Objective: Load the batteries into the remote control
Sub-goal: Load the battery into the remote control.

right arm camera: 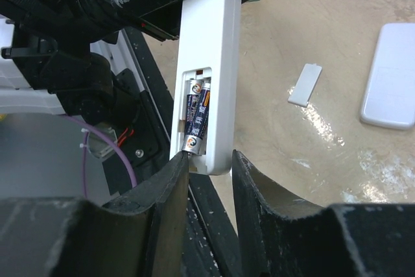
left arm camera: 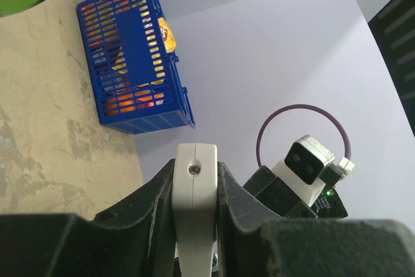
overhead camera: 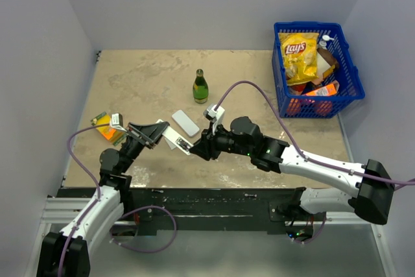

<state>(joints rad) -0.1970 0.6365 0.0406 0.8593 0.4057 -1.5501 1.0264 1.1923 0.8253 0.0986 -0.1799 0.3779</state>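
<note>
My left gripper (overhead camera: pixel 160 133) is shut on the white remote control (overhead camera: pixel 176 139) and holds it off the table, its narrow end between the jaws (left arm camera: pixel 194 207). In the right wrist view the remote control (right arm camera: pixel 217 63) shows its open compartment with two dark batteries (right arm camera: pixel 198 118) lying side by side in it. My right gripper (right arm camera: pixel 211 160) stands at the remote's near end. Its jaws are apart with that end between them. Its left fingertip (right arm camera: pixel 181 163) touches the silver end of one battery. The small white battery cover (right arm camera: pixel 305 85) lies on the table.
A white rounded bar (overhead camera: pixel 185 122) lies on the table behind the grippers. A green bottle (overhead camera: pixel 201 87) stands further back. A blue basket (overhead camera: pixel 350 95) of snacks sits at the back right. A yellow and orange box (overhead camera: pixel 107 128) lies at the left.
</note>
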